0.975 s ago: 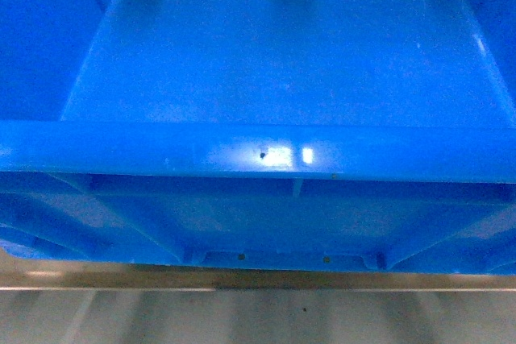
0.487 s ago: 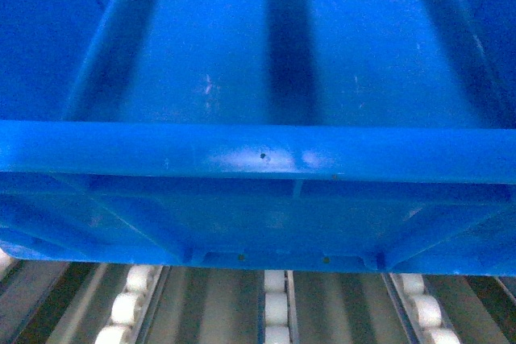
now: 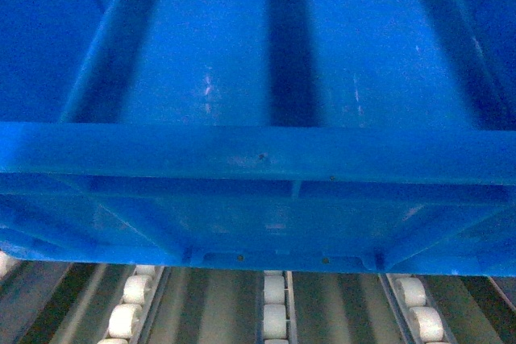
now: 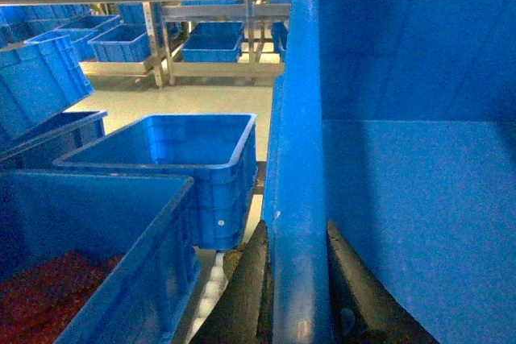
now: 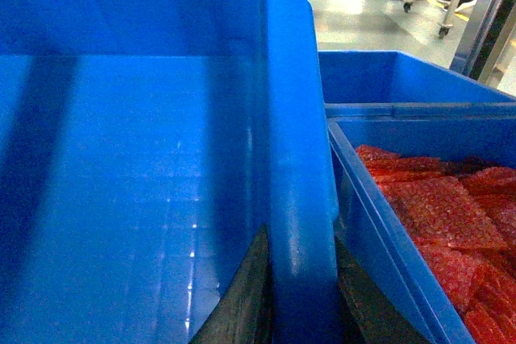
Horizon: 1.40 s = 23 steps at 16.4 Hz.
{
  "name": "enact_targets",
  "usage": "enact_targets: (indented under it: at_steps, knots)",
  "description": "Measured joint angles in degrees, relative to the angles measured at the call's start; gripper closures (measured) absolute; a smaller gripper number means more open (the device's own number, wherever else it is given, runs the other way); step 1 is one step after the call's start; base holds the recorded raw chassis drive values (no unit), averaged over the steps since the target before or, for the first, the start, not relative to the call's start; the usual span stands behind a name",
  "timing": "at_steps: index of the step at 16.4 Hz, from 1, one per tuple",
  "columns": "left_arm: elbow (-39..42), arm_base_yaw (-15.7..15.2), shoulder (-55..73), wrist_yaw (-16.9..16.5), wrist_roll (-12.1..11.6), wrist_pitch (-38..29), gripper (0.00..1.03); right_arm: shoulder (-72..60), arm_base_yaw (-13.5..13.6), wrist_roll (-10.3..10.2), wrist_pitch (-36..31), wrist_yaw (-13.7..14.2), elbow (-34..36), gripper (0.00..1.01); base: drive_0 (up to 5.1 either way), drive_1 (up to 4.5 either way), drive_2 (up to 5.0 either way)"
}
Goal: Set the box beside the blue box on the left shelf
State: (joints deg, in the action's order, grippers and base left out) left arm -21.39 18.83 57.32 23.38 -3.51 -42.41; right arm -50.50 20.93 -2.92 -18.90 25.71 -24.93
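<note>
The box (image 3: 201,62), a large bright-blue crate with an empty smooth floor, fills the head view, and its near rim (image 3: 258,155) runs across the middle. My left gripper (image 4: 297,231) is shut on the box's left rim (image 4: 298,102), one dark finger (image 4: 250,279) outside the wall and one inside. On the opposite rim (image 5: 290,118), my right gripper (image 5: 301,235) is shut the same way. A blue box (image 5: 379,231) of red packets (image 5: 451,215) sits close against the held box's right side. Another blue box (image 4: 121,263) with red contents lies to its left.
White roller tracks (image 3: 274,312) of the shelf run under the box, with more rollers (image 3: 129,316) to the left and right (image 3: 419,312). An empty blue crate (image 4: 185,159) stands beyond the left neighbour. Further racks with blue crates (image 4: 210,42) line the far side of the aisle.
The box has moved forward over the shelf: the metal front bar seen under it a second ago is gone and roller tracks show instead. Dark bands now show through its floor.
</note>
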Motion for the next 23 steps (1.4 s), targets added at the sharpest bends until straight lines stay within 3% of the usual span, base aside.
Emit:
enact_targets:
  at_steps: [23]
  knots:
    - [0.0,0.0,0.0,0.0,0.0,0.0,0.92,0.0,0.0,0.0,0.0,0.0,0.0,0.92,0.0,0.00,0.0]
